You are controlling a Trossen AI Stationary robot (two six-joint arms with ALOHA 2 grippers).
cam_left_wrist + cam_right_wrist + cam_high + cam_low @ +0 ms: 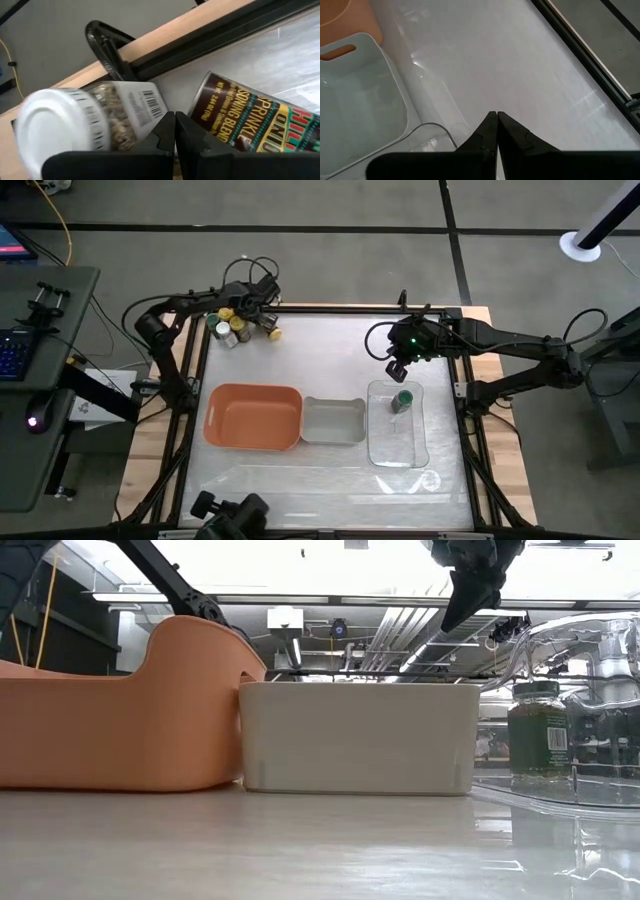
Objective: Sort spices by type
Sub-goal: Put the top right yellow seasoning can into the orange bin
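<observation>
Several spice jars point(235, 328) with yellow or white lids crowd the table's far left corner. My left gripper point(250, 320) is down among them, shut. In the left wrist view its fingers point(175, 117) point between a clear jar with a white lid point(75, 125) and a dark jar with a printed label point(250, 120), the dark one tilted over. A green-lidded jar point(401, 400) stands upright on its base in the clear tray point(395, 450). My right gripper point(397, 372) hangs shut above that tray's far end, holding nothing. My left gripper's shut fingers point(160, 135) slant down between the white-lidded jar's side point(137, 117) and the dark jar's end point(205, 107). The white-lidded jar lies close against one finger. I cannot tell whether the fingers touch either jar.
An orange tray point(252, 418) and a grey tray point(333, 422) stand side by side mid-table, left of the clear tray. The table's black frame rail point(210, 40) runs just beyond the jars. Bare tabletop lies between the jars and the trays.
</observation>
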